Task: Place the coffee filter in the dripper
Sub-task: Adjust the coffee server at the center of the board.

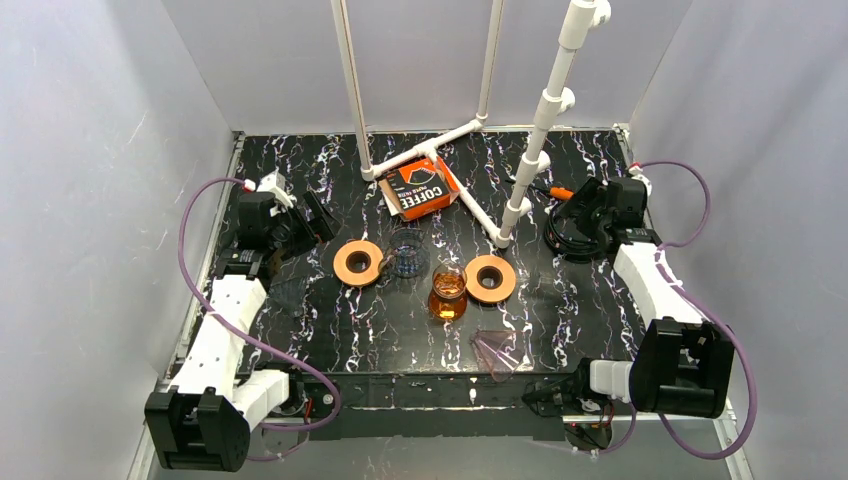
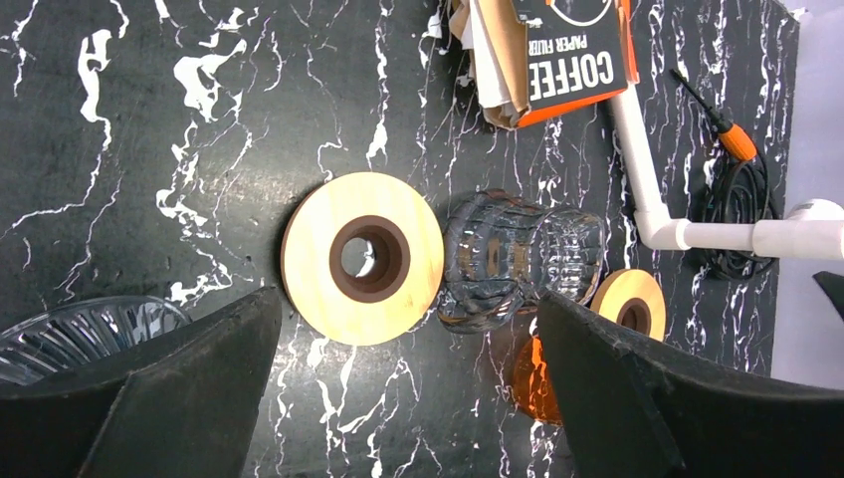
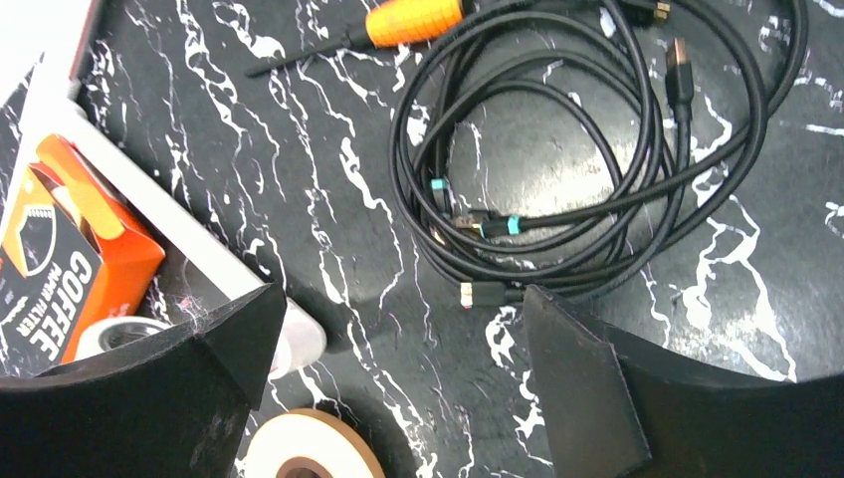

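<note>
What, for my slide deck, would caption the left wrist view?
Open left gripper above a tape roll beside a ribbed glass dripper on black marbled tabletop, coffee filter box beyond.

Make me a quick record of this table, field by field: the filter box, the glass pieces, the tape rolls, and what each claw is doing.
filter box: orange coffee filter box at the back, against the white pipe frame
clear glass dripper: mid-table, no filter seen in it
amber glass vessel: just in front of the dripper
tape rolls: two, left roll and right roll
left claw: open, empty
right claw: open, empty, over the coiled black cable
</note>
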Available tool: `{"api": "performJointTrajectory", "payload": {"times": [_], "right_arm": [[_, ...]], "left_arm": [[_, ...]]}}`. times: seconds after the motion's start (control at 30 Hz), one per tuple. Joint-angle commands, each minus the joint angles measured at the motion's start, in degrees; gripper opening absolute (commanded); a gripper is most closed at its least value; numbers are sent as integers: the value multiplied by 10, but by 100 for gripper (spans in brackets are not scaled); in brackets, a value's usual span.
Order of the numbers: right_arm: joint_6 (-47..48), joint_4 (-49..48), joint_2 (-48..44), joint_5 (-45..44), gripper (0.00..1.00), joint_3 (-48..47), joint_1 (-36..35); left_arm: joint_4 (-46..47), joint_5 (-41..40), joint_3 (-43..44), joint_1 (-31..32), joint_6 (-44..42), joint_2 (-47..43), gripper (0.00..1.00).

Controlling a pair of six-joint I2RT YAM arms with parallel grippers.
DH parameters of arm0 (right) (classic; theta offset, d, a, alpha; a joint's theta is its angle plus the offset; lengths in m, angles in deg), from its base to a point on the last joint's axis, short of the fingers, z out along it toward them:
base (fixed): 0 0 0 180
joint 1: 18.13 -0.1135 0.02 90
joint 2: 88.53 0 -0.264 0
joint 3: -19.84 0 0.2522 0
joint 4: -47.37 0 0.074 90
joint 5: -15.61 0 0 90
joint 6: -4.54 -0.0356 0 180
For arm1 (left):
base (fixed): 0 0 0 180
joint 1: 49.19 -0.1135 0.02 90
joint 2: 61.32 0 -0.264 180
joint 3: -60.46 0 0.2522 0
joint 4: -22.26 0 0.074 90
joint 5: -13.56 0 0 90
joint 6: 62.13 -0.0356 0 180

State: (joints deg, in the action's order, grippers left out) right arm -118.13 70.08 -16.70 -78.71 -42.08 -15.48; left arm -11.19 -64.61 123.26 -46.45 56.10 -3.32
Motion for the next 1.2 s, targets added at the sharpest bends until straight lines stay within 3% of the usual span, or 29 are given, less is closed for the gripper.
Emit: {"api": "performJointTrajectory", "payload": {"times": [0.0, 0.37, 0.63, 0.93, 1.17], "right_arm": [[-10, 22, -22, 18, 98, 20, 2], [27, 37, -74, 136, 98, 101, 2], [61, 112, -87, 208, 98, 79, -12], [74, 206, -156, 183, 98, 31, -103], [73, 220, -150, 167, 98, -2, -168]], "left_arm": [[35, 20, -8, -1, 15, -13, 99], [-19, 85, 21, -2, 41, 72, 99], [19, 138, -12, -1, 60, 78, 99], [-74, 53, 21, -2, 31, 43, 99], [-88, 57, 28, -2, 27, 76, 99]]}}
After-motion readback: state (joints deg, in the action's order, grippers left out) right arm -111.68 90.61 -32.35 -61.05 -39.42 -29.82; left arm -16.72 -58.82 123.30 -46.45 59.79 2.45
